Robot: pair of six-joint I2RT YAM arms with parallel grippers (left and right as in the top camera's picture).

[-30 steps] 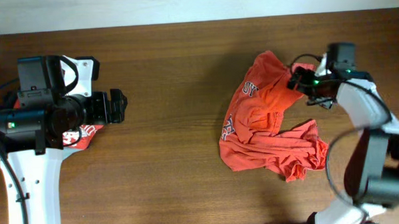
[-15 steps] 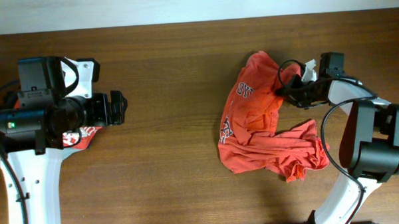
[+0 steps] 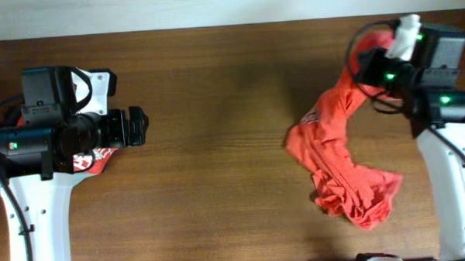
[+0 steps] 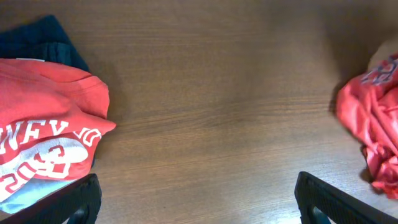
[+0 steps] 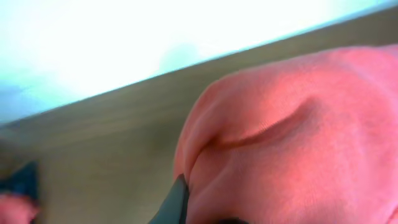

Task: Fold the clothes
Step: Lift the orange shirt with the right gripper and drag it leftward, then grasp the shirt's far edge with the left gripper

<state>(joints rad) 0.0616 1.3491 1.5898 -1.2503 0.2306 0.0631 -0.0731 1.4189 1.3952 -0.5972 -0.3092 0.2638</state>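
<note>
One of the clothes is an orange-red T-shirt (image 3: 334, 154) with grey-white lettering. It stretches from the back right of the table down to a crumpled bunch near the front right. My right gripper (image 3: 367, 57) is shut on its upper end and holds that end raised. In the right wrist view the shirt (image 5: 298, 143) fills much of the frame, and one dark fingertip (image 5: 177, 202) presses into a fold. My left gripper (image 3: 139, 126) stands open over bare wood at the left. Its fingers (image 4: 68, 202) are far apart with nothing between them. The shirt's edge (image 4: 373, 118) shows at that view's right side.
A folded red shirt with white print (image 4: 43, 143) lies on the left on a pale blue garment (image 4: 15, 199), with a navy one (image 4: 37, 40) behind. This pile (image 3: 94, 157) sits partly under the left arm. The table's back edge meets a white wall.
My right gripper shut on the shirt's upper edge, then rose and swung to the back right. The shirt was dragged right and stretched out. The left arm has not moved.
</note>
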